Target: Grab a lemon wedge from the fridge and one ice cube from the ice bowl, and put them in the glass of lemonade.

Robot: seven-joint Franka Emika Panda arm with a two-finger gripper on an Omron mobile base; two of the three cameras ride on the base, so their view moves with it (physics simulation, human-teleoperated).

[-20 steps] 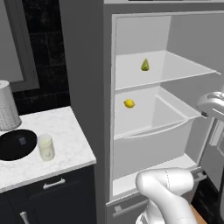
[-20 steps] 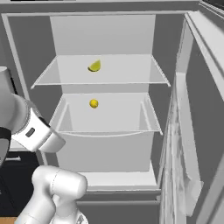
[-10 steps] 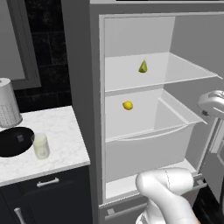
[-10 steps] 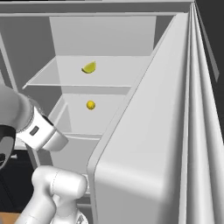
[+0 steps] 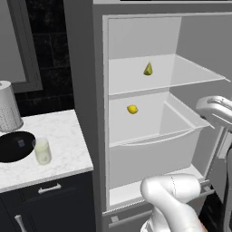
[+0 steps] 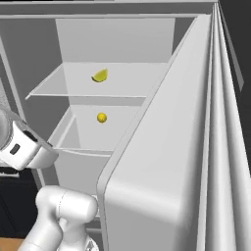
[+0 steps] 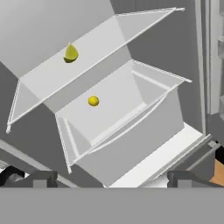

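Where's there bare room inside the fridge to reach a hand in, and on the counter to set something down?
Fridge: the upper shelf is bare either side of the lemon wedge; the shelf below holds just the whole lemon. Counter: free between the glass of lemonade and the fridge; crowded left, by the ice bowl and paper towel roll.

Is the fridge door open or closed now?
Open: the fridge shows its white shelves, with the lemon wedge visible inside.

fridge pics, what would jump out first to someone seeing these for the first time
The open fridge with its bare white interior draws the eye: a small yellow-green lemon wedge sits alone on the upper shelf, and a round yellow whole lemon lies on the shelf below it. In the right base view the fridge door looms large in the foreground. On the marble counter to the left, the glass of lemonade stands beside the black ice bowl.
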